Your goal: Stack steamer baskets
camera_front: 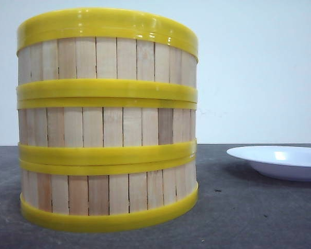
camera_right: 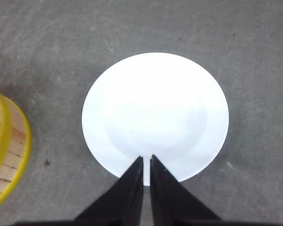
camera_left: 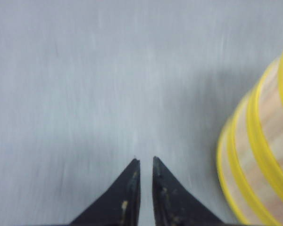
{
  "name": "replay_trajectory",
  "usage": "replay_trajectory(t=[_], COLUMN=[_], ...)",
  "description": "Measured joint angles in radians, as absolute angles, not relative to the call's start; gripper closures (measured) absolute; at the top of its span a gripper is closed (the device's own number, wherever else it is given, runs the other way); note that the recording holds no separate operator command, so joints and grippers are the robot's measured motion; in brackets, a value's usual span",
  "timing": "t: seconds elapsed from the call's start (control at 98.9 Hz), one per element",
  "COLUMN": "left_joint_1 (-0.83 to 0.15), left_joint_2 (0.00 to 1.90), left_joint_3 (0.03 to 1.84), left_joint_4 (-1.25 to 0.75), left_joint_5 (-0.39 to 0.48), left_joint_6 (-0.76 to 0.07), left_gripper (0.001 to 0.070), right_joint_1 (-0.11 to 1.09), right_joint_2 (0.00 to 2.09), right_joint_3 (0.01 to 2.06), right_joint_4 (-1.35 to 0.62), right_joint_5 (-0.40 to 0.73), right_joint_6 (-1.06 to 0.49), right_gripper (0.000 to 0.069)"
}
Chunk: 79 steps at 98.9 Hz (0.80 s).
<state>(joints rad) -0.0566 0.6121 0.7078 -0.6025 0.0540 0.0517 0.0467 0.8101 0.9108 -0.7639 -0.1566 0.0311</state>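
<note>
hovering over the white plate [camera_right: 155, 113], right gripper [camera_right: 146, 160] jaws nearly closed.

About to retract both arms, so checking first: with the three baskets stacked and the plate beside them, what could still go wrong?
1. The left gripper, nearly shut and holding nothing, sits close beside the steamer baskets; a sideways swing could knock the three-high stack.
2. The right gripper hangs over the white plate; dropping lower could strike it.
3. The rims look slightly uneven at the joints, so a bump might shift a tier.
</note>
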Motion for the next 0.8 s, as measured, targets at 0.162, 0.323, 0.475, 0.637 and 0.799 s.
replay_trajectory(t=[0.162,0.323,0.475,0.637,0.799], left_joint_1=[-0.057,-0.057,-0.057,-0.054,-0.052], left_joint_2=[0.393,0.176,0.002,0.006,0.004], left_joint_3=[0.407,0.191,0.076,0.049,0.039], left_joint_4=[-0.336,-0.292,-0.287,-0.223,-0.198], left_joint_5=[0.054,0.051,0.05,0.044,0.032], left_joint_6=[0.028,-0.016,-0.046,-0.065,-0.072], left_gripper=[0.0691,0.0691,0.0691,0.0691,0.0691], right_joint_1=[0.047,0.047,0.047,0.047,0.047], right_joint_2=[0.81,0.81,0.811,0.805,0.805], right_joint_3=[0.911,0.911,0.91,0.91,0.91], right_joint_4=[-0.739,-0.739,-0.739,-0.73,-0.706], right_joint_5=[-0.157,-0.157,-0.157,-0.157,-0.157], right_joint_6=[0.031,0.031,0.031,0.031,0.031], right_gripper=[0.0672,0.0672,0.0672,0.0672,0.0672])
